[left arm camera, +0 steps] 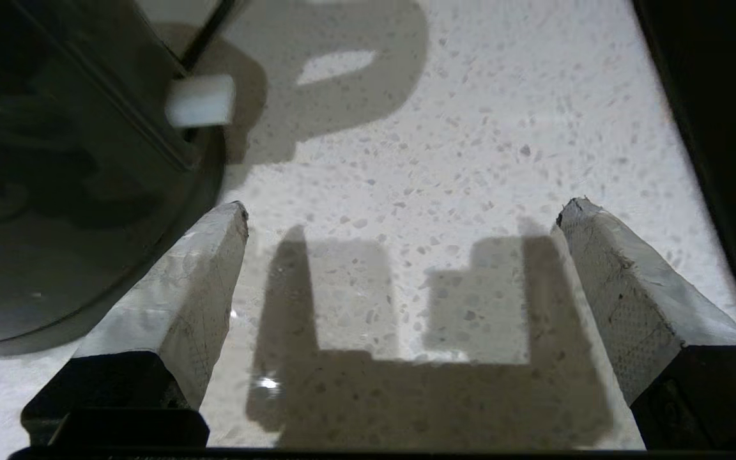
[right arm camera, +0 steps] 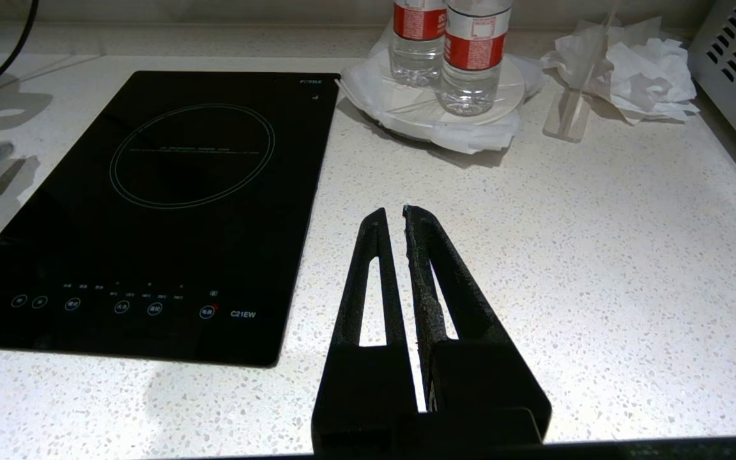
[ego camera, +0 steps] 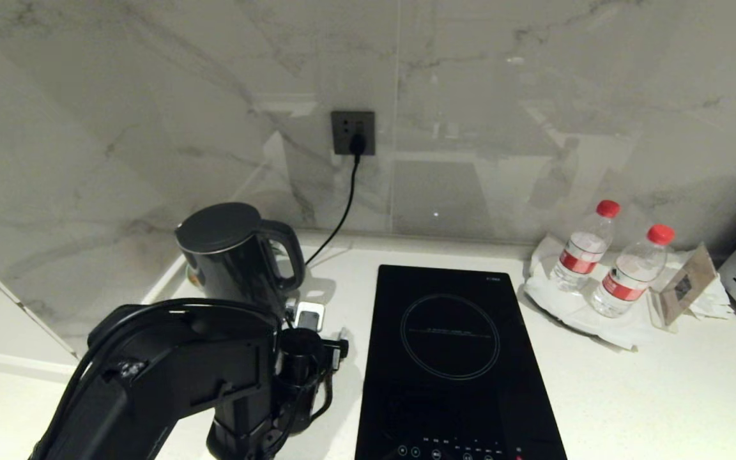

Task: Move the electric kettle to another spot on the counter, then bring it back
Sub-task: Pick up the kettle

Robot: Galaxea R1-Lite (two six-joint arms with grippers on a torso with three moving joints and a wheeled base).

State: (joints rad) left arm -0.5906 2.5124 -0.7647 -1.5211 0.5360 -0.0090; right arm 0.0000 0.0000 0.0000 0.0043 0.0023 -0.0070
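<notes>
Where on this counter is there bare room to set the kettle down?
Bare counter lies right of the induction hob, in front of the water bottles; the shut right gripper hovers there. Crowded: the left corner, with the electric kettle, its cord and the open left gripper.

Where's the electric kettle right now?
In the head view, the electric kettle stands at the back left of the counter, left of the induction hob, just behind the robot's left arm.
</notes>
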